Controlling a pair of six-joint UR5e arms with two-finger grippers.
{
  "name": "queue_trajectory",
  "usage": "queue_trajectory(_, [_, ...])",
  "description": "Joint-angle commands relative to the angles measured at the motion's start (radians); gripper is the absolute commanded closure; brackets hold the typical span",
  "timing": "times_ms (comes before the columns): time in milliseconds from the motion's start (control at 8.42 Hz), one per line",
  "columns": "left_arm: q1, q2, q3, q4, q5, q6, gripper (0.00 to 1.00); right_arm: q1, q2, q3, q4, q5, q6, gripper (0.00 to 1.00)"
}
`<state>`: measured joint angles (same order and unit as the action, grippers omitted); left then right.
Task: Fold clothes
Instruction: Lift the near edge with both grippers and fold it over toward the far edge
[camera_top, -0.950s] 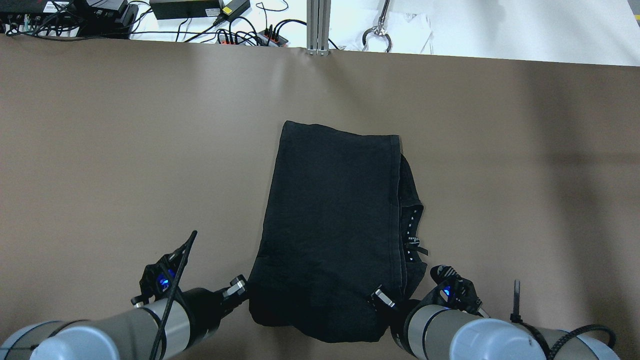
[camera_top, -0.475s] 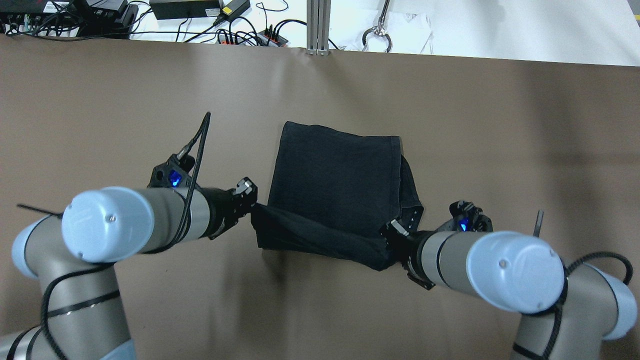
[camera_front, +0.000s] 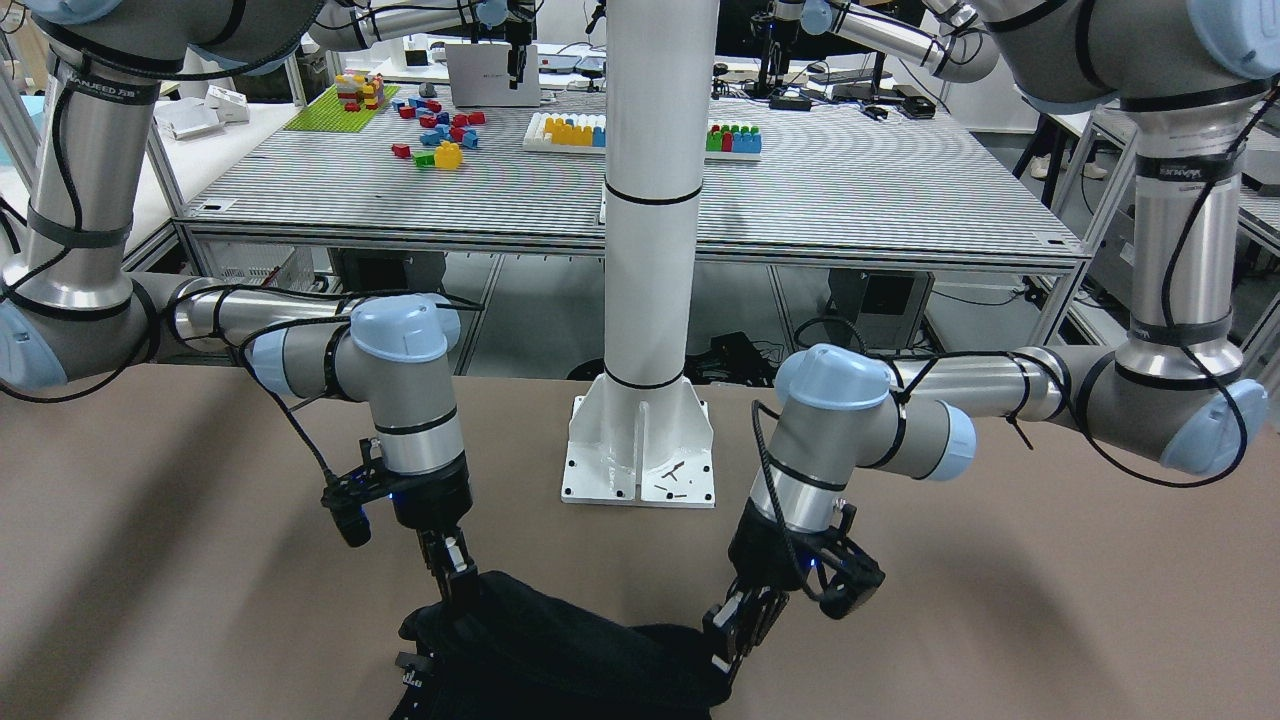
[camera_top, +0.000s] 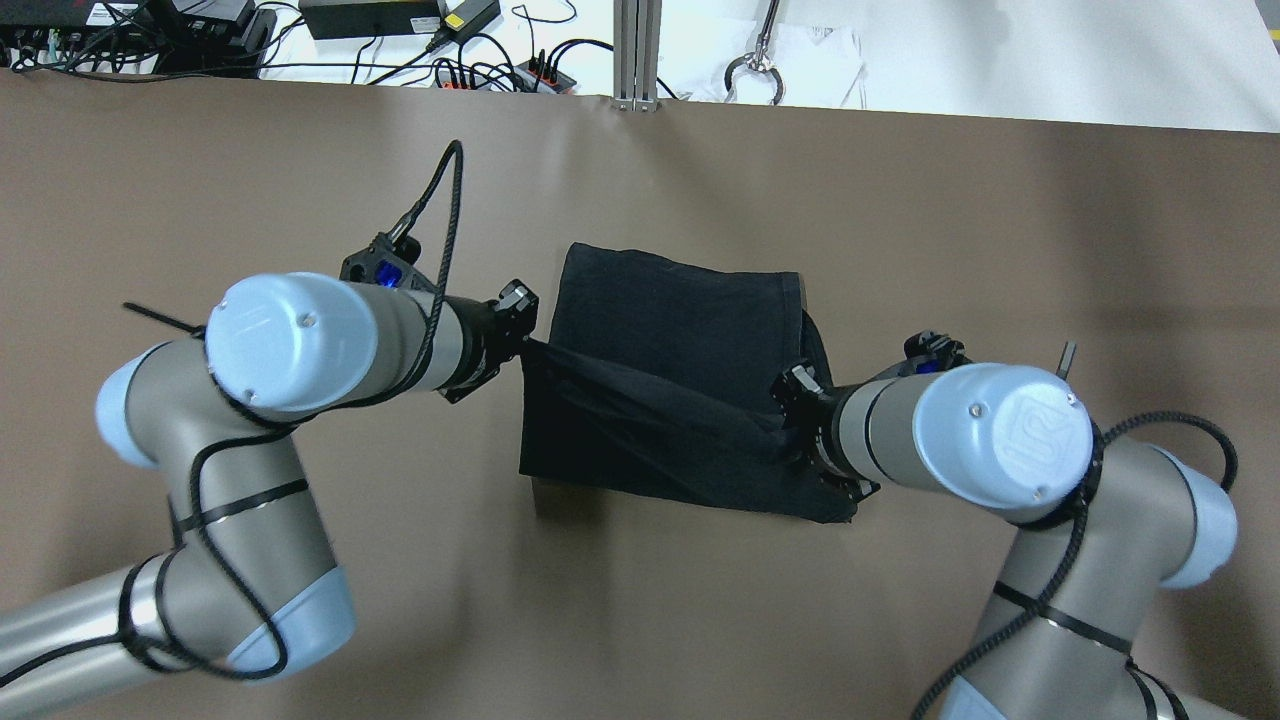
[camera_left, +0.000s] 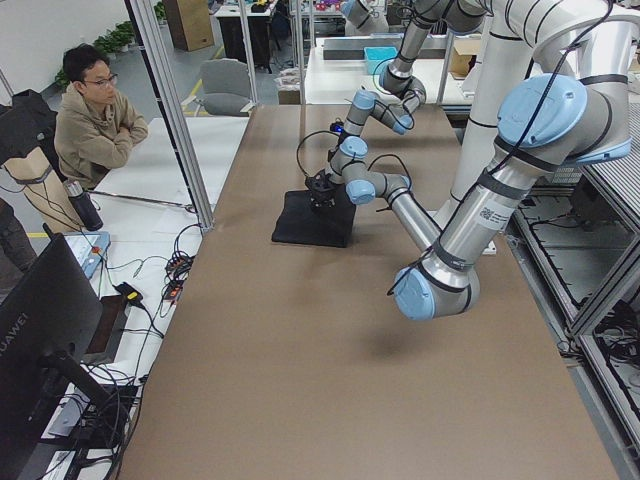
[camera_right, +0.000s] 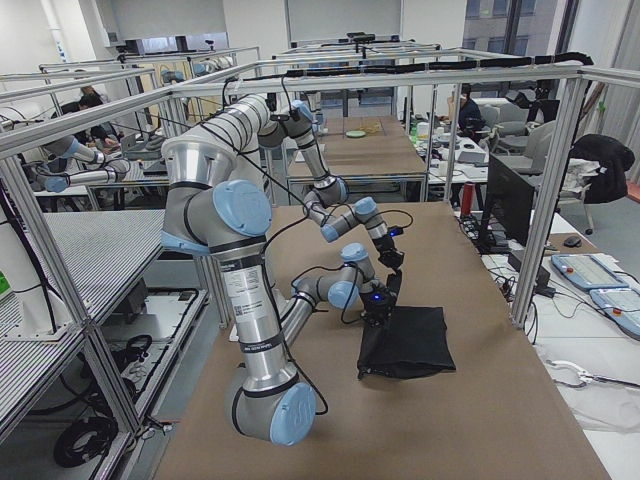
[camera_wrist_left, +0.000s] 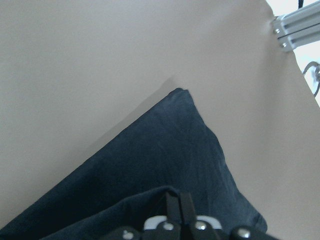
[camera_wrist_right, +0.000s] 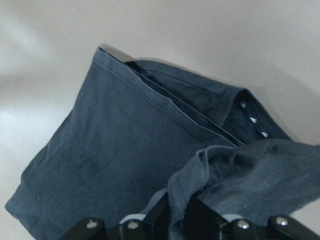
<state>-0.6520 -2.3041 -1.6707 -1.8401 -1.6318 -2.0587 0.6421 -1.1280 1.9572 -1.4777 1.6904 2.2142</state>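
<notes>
My left fingers (camera_top: 522, 338) and right fingers (camera_top: 793, 398) each pinch a near corner of the garment (camera_top: 680, 320). Its hem is stretched crosswise between them above the counter (camera_top: 200, 180). The flat far edge lies straight ahead, nearer my left.

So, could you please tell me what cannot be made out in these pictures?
- Front-facing view: the bottom edge cuts off the black garment.
- Overhead view: the right gripper has its fingertips buried in raised fabric.
- Left wrist view: the bottom edge crops the left gripper.
- Side views: the held corners are too small.
</notes>
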Motion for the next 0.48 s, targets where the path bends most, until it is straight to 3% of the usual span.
queue_trajectory(0, [-0.075, -0.182, 0.416, -0.211, 0.000, 0.064, 1.00, 0.127, 0.166, -0.386, 0.199, 0.082, -0.083, 0.94])
queue_trajectory(119, [-0.102, -0.230, 0.560, -0.302, 0.000, 0.096, 1.00, 0.152, 0.215, -0.541, 0.311, 0.089, -0.153, 0.72])
queue_trajectory(238, [-0.125, -0.242, 0.645, -0.361, 0.001, 0.165, 0.30, 0.166, 0.287, -0.664, 0.350, 0.069, -0.241, 0.06])
queue_trajectory(356, [-0.144, -0.242, 0.657, -0.370, 0.007, 0.234, 0.00, 0.206, 0.303, -0.693, 0.350, 0.069, -0.304, 0.05])
